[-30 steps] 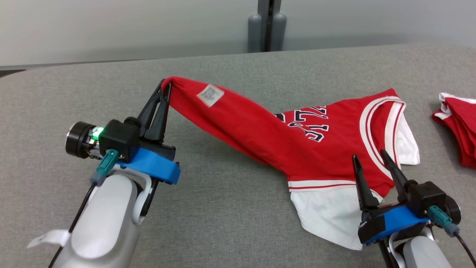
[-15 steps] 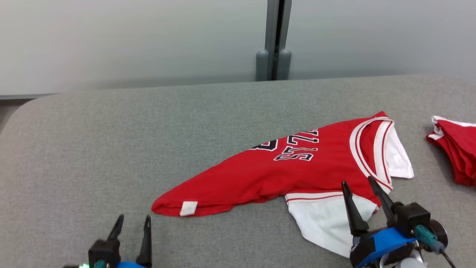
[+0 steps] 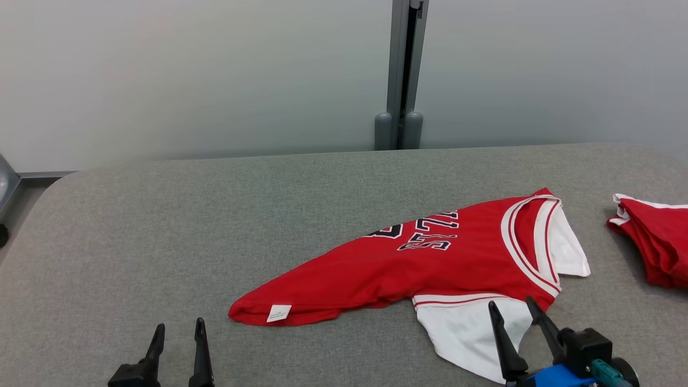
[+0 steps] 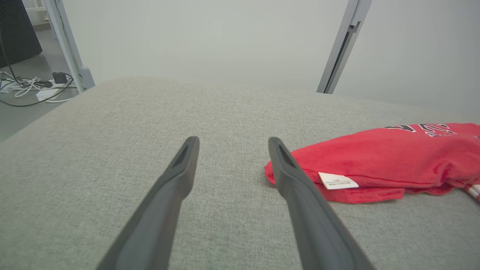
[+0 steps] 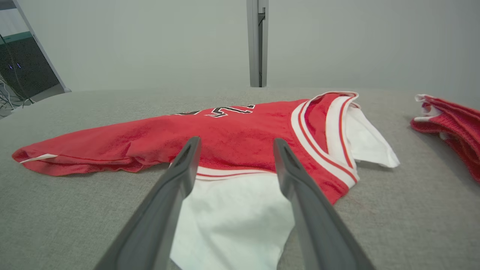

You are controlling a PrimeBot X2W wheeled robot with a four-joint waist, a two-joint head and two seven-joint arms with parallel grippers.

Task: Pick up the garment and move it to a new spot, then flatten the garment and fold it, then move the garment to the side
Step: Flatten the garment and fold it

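The garment [image 3: 408, 263] is a red jersey with white sleeves, black lettering and a white label at its left tip. It lies rumpled on the grey table [image 3: 215, 215], stretched out towards the left. In the left wrist view the garment [image 4: 378, 165] lies just right of my open left gripper [image 4: 232, 144], apart from its fingers. In the head view my left gripper [image 3: 179, 329] stands open at the bottom edge, empty. My right gripper [image 3: 509, 310] is open over the white sleeve; in the right wrist view my right gripper [image 5: 234, 144] frames the garment [image 5: 240, 138] without holding it.
A second red and white cloth pile [image 3: 653, 242] lies at the table's right edge, also the cloth pile [image 5: 450, 123] in the right wrist view. A grey post [image 3: 400, 75] stands behind the table against a pale wall. Cables [image 4: 30, 88] lie on the floor to the left.
My left gripper has let go of the garment's tip and drawn back towards me, open. The tip has dropped flat onto the table. The head camera has tilted upward.
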